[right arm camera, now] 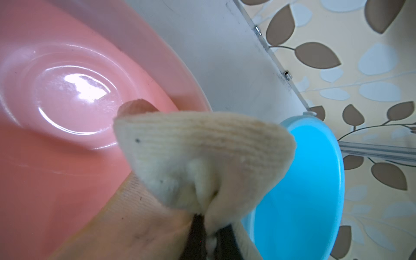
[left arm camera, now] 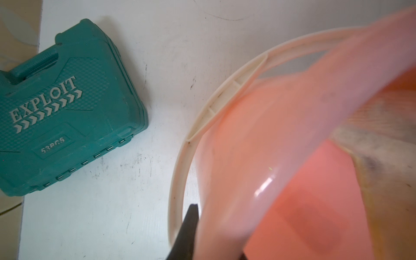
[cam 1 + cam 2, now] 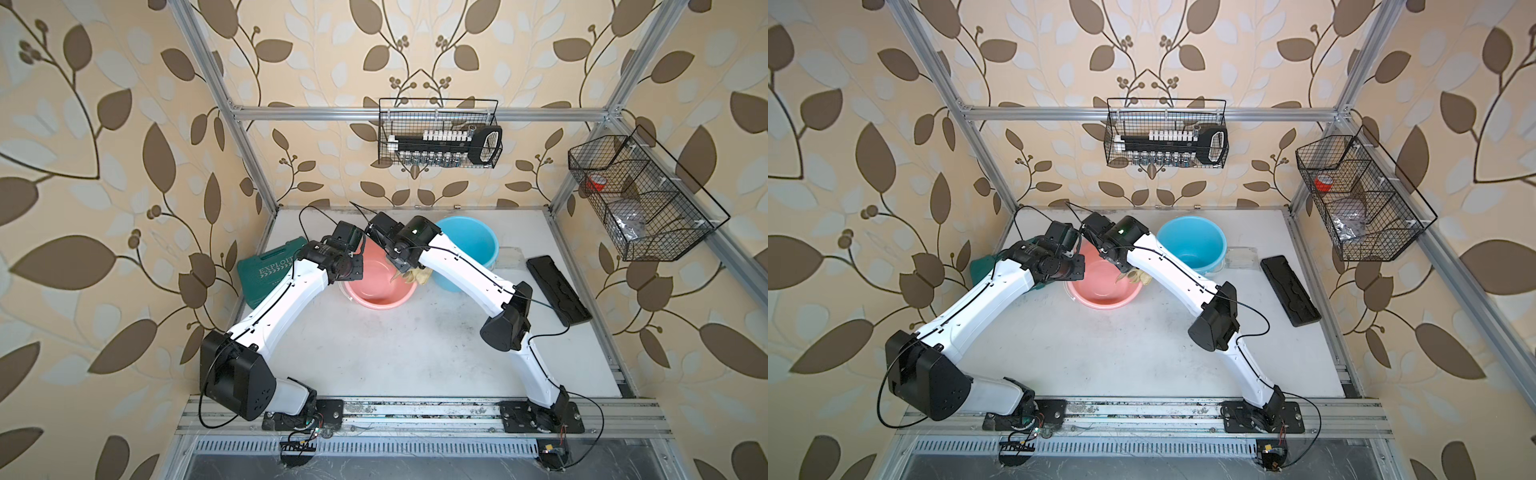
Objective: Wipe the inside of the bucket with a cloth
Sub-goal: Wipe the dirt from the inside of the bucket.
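Observation:
A pink bucket [image 3: 374, 293] [image 3: 1100, 293] with a white handle [image 2: 180, 171] stands at the back middle of the table. My left gripper [image 2: 213, 225] is shut on the bucket's left rim; one black finger [image 2: 189, 227] shows outside the wall. The right gripper [image 1: 211, 238] is shut on the pale yellow cloth [image 1: 202, 153], which hangs bunched over the bucket's right rim [image 3: 413, 275] [image 3: 1136, 277]. The glossy pink bottom [image 1: 72, 96] is bare. In both top views the arms' wrists hide the fingers.
A blue bucket [image 3: 471, 245] [image 1: 304, 191] stands just right of the pink one. A green tool case [image 3: 266, 270] [image 2: 65, 108] lies to the left. A black tray [image 3: 557, 291] and a clear box [image 3: 509, 255] lie to the right. Wire baskets [image 3: 440, 133] [image 3: 640, 199] hang on the walls.

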You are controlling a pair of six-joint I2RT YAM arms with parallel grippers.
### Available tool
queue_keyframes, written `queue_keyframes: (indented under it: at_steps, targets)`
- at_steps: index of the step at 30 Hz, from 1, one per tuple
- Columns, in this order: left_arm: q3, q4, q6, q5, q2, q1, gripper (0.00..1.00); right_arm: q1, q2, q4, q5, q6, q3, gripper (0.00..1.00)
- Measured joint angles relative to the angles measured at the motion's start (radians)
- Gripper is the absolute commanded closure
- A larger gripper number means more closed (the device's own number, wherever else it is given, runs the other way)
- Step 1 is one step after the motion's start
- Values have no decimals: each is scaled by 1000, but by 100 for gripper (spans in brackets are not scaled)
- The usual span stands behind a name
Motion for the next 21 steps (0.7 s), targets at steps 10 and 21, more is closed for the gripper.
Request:
queue_keyframes:
  at_steps: [10, 21]
  targets:
    - [7, -47, -9, 170, -3, 1, 100, 2, 11, 161, -178, 66, -6, 100]
    - [8, -93, -39, 263, -3, 8, 100, -26, -37, 428, -624, 203, -249, 100]
